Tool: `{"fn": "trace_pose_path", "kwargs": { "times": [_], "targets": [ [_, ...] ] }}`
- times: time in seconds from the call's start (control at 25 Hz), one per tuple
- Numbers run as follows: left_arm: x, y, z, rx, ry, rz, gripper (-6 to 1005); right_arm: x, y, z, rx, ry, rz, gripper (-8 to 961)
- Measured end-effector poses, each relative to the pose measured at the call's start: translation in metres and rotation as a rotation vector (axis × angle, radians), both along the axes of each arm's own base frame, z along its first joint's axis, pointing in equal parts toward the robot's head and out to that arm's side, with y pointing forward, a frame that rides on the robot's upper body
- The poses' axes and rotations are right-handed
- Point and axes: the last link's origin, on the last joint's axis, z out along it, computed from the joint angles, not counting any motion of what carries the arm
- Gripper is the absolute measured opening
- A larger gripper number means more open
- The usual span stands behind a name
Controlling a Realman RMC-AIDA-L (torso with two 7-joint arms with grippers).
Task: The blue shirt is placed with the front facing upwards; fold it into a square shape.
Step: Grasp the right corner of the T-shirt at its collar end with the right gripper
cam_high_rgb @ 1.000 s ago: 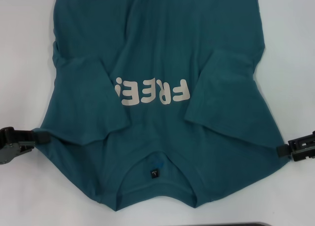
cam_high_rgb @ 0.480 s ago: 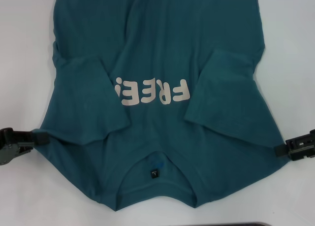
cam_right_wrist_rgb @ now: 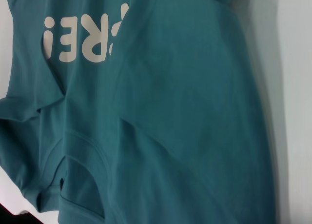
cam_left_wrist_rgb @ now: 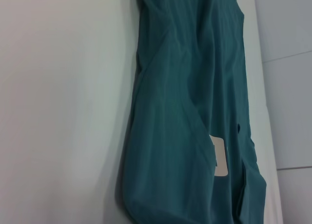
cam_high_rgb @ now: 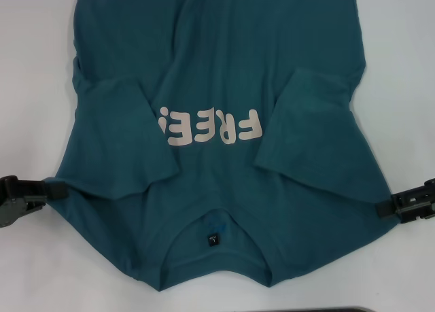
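I see blue shirt (cam_high_rgb: 217, 122) flat on white table (cam_high_rgb: 34, 88), sleeves folded in; left gripper (cam_high_rgb: 60, 189) and right gripper (cam_high_rgb: 382, 208) each pinching shoulder edge

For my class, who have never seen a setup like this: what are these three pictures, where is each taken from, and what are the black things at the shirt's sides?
This is a two-armed robot folding laundry. The wide picture comes from a camera on its head, looking down at a white table. On it lies a blue shirt, front up, sleeves already folded inward, collar nearest the robot. The black parts are its claws: the left claw and the right claw each sit at a shoulder edge of the shirt, seemingly pinching it. The other two pictures come from cameras on each wrist, showing the same shirt up close.
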Motion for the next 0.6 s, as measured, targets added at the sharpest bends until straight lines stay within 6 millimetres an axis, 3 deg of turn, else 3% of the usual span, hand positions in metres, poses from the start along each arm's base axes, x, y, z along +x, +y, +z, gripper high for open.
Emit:
{"fn": "trace_pose_path", "kwargs": {
  "times": [0.6],
  "targets": [
    [0.0002, -0.0017, 0.0005, 0.000, -0.005, -0.004, 30, -0.0082, 0.0030, -0.0089, 0.005, 0.034, 0.017, 828]
  ]
}}
